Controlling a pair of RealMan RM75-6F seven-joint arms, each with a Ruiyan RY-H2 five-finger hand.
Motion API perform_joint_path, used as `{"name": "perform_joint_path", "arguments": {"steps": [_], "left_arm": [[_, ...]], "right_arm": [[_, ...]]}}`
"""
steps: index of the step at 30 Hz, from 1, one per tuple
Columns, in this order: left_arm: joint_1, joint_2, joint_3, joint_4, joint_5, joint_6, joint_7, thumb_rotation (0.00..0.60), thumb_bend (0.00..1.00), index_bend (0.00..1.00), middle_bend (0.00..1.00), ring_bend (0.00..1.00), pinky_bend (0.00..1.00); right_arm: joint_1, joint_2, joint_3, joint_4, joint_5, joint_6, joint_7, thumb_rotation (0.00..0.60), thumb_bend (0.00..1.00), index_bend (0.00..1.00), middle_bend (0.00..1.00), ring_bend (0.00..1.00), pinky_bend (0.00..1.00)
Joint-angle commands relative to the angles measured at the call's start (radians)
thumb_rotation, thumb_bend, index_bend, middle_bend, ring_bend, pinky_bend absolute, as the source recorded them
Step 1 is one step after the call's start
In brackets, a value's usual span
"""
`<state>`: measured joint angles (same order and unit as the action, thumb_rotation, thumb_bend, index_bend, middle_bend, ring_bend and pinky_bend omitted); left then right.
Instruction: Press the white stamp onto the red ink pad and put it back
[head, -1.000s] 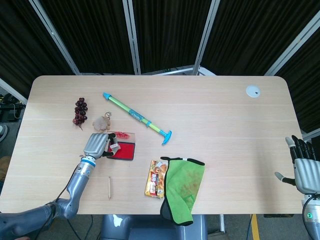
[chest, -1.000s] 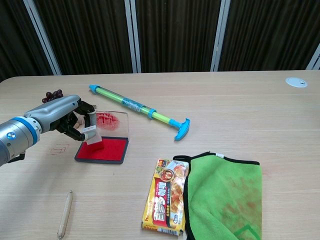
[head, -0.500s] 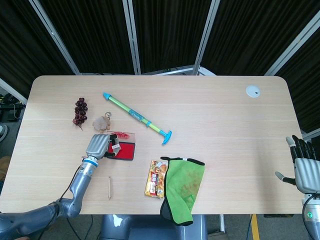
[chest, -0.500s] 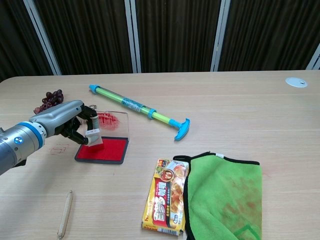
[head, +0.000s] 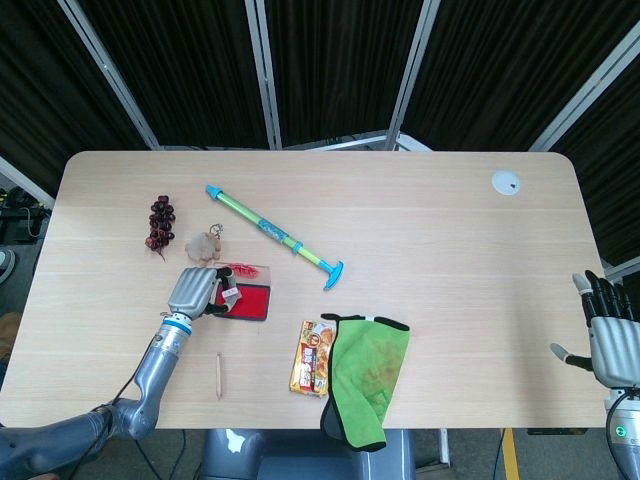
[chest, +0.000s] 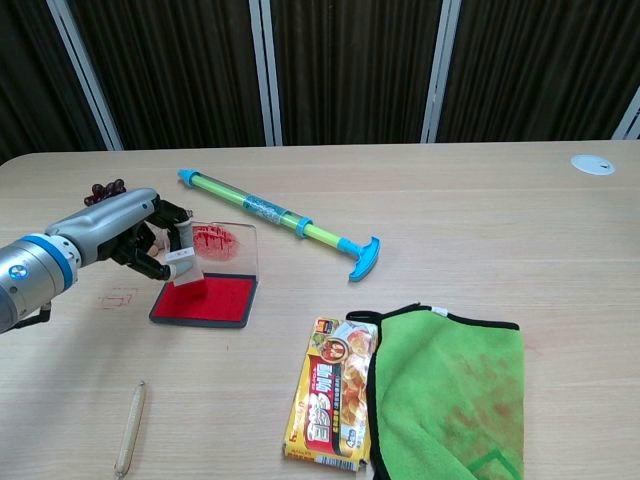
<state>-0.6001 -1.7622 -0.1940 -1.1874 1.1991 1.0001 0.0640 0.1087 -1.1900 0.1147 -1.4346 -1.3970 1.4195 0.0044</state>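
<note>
My left hand (head: 196, 289) (chest: 118, 233) pinches the white stamp (chest: 181, 263) (head: 229, 294) by its upper part. The stamp stands over the left end of the red ink pad (chest: 207, 300) (head: 252, 303), tilted a little, its red foot at or just above the pad surface. The pad's clear lid (chest: 224, 245) stands open behind it, smeared with red. My right hand (head: 609, 338) hangs beyond the table's right edge in the head view, fingers spread and empty.
A green-and-blue pump toy (head: 275, 236) lies diagonally behind the pad. Dark grapes (head: 160, 223) and a small plush (head: 205, 245) sit behind my left hand. A snack packet (chest: 328, 392), green cloth (chest: 446, 390) and wooden stick (chest: 130, 428) lie near the front edge.
My left hand pushed the stamp down onto the pad half a second ago, and now holds it slightly higher and further left.
</note>
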Motion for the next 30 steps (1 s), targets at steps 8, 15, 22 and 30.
{"name": "perform_joint_path", "arguments": {"steps": [8,15,22,30], "left_arm": [[0.051,0.128,0.015,-0.081,0.002,0.017,-0.045,0.6,0.35,0.55,0.55,0.84,0.96],[0.069,0.148,0.032,-0.034,-0.003,-0.012,-0.103,0.6,0.35,0.55,0.55,0.84,0.95],[0.072,0.13,0.042,0.02,-0.003,-0.042,-0.146,0.6,0.35,0.54,0.55,0.83,0.95],[0.07,0.097,0.052,0.073,0.001,-0.063,-0.156,0.6,0.35,0.53,0.53,0.83,0.95]], "right_arm": [[-0.004,0.008,-0.004,-0.015,-0.011,0.01,0.005,0.6,0.0,0.0,0.0,0.0,0.0],[-0.007,0.014,-0.006,-0.027,-0.017,0.015,0.005,0.6,0.0,0.0,0.0,0.0,0.0],[-0.006,0.016,-0.007,-0.031,-0.017,0.013,0.002,0.6,0.0,0.0,0.0,0.0,0.0],[-0.005,0.014,-0.006,-0.026,-0.01,0.006,-0.001,0.6,0.0,0.0,0.0,0.0,0.0]]}}
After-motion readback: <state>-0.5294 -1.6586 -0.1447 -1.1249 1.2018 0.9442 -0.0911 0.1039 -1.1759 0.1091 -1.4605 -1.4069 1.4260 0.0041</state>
